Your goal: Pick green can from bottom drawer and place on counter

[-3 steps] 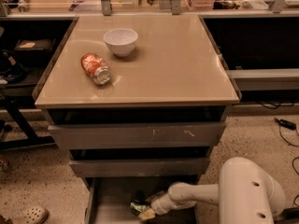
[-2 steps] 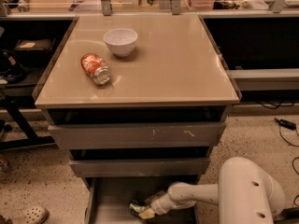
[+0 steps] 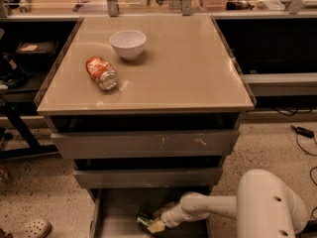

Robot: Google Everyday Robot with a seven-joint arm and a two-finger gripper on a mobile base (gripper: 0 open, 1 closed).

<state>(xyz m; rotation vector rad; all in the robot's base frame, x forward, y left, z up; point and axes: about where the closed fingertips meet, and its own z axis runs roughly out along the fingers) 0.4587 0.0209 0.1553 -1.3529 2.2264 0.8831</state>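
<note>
The green can [image 3: 144,220] lies on the floor of the open bottom drawer [image 3: 116,217], low in the camera view; only a dark green part of it shows. My gripper [image 3: 154,225] reaches into the drawer from the right on the white arm [image 3: 208,207] and is right against the can, partly covering it. The beige counter [image 3: 173,68] above holds no green can.
An orange-red can [image 3: 101,73] lies on its side on the counter's left. A white bowl [image 3: 128,43] stands behind it. Two wider upper drawers [image 3: 146,144] jut out above the bottom one. My white arm [image 3: 270,207] is at the lower right. A cable [image 3: 303,132] lies on the floor.
</note>
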